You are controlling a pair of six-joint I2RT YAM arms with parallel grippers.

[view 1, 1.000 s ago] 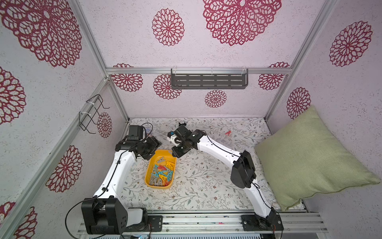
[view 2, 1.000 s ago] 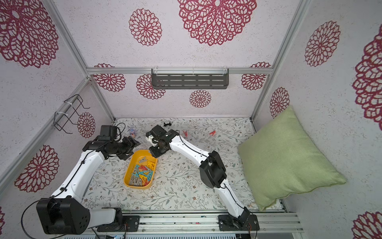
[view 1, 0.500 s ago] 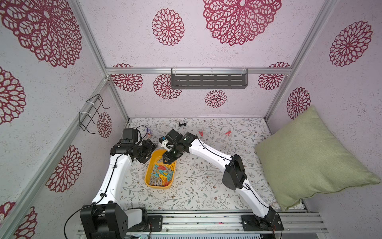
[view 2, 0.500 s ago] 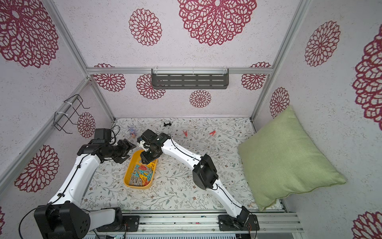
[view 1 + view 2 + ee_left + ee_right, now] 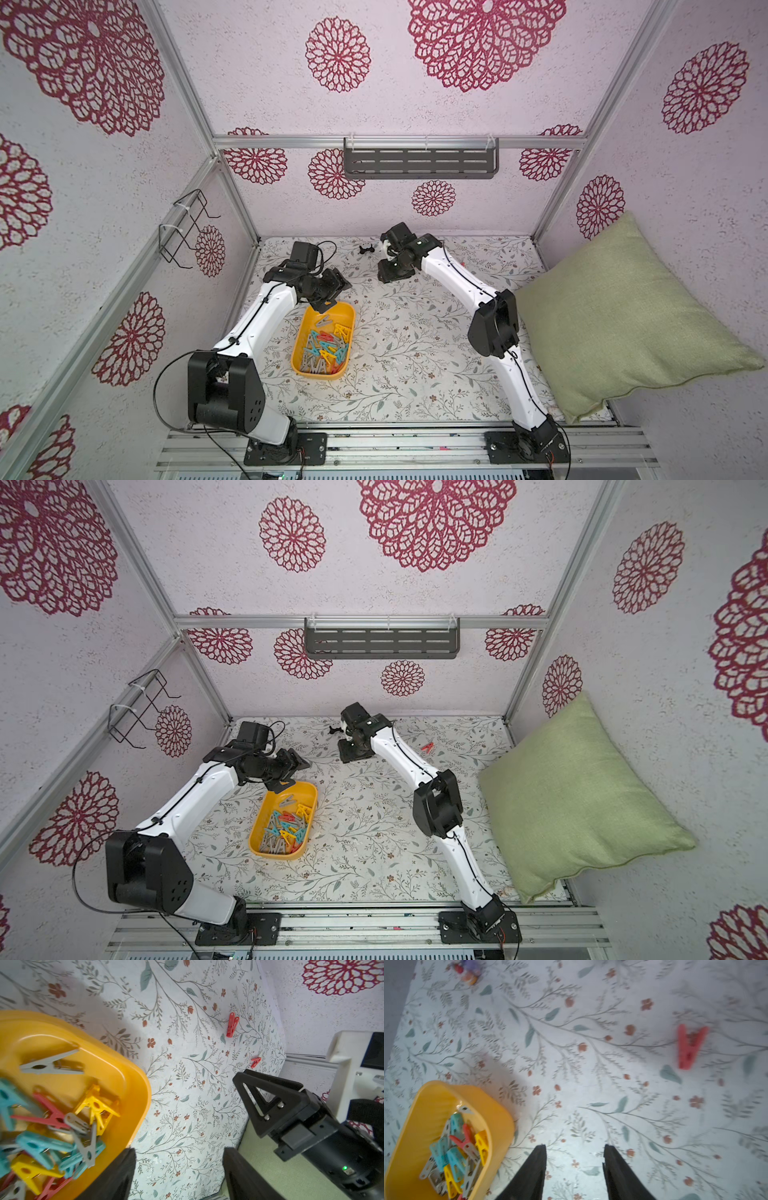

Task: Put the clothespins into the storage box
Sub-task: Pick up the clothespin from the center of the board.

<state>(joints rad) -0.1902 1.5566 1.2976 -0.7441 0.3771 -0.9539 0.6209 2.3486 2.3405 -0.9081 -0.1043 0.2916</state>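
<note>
The storage box (image 5: 341,312) sits nearest, heaped with clothespins (image 5: 326,347). The left gripper (image 5: 178,1172) hovers at its far end, jaws apart and empty. Beyond, the right gripper (image 5: 574,1167) hangs spread and empty above the table (image 5: 415,332), with two red clothespins (image 5: 232,1024) lying farther back.

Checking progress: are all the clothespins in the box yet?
No, a red clothespin lies on the table, outside the box.
</note>
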